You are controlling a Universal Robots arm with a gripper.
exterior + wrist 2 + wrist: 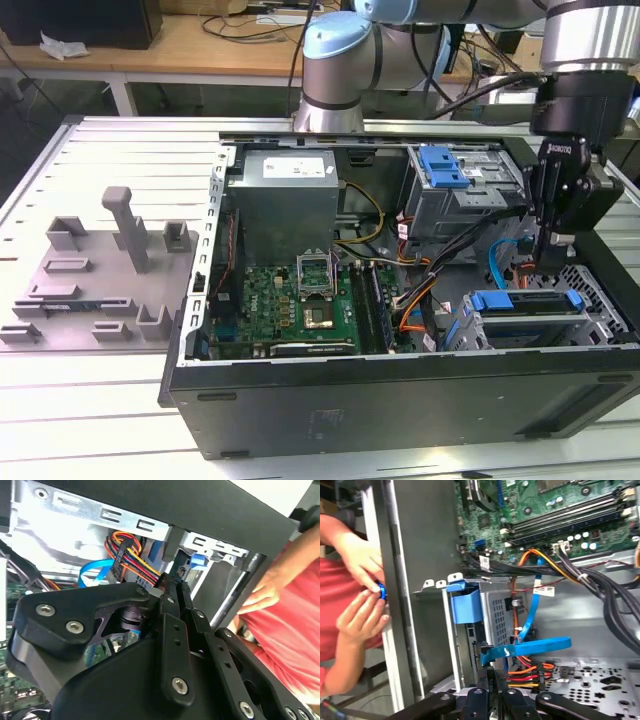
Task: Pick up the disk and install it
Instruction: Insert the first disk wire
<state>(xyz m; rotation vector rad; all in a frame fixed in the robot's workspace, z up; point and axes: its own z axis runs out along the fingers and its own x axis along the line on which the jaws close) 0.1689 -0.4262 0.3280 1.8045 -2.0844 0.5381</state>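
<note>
The disk point(525, 303), a flat drive framed by a bright blue bracket, lies in the lower drive bay at the front corner of the open computer case point(400, 400), on the exterior view's right. My gripper point(553, 262) reaches down into the case just behind the disk. In both wrist views the gripper point(175, 586) point(488, 666) has its thin black fingers nearly closed, the tips beside a bundle of coloured power wires point(127, 550) and a blue flat cable point(530, 647). The bracket's blue end point(465, 604) stands against the bay wall.
A second blue bracket point(445, 165) sits in the upper bay. The grey power supply box point(285, 195) and the green motherboard point(300, 300) are inside the case. A person's hands point(360, 580) hold a small blue thing beyond the case's outer wall. Grey fixture blocks point(100, 270) stand at the exterior view's left.
</note>
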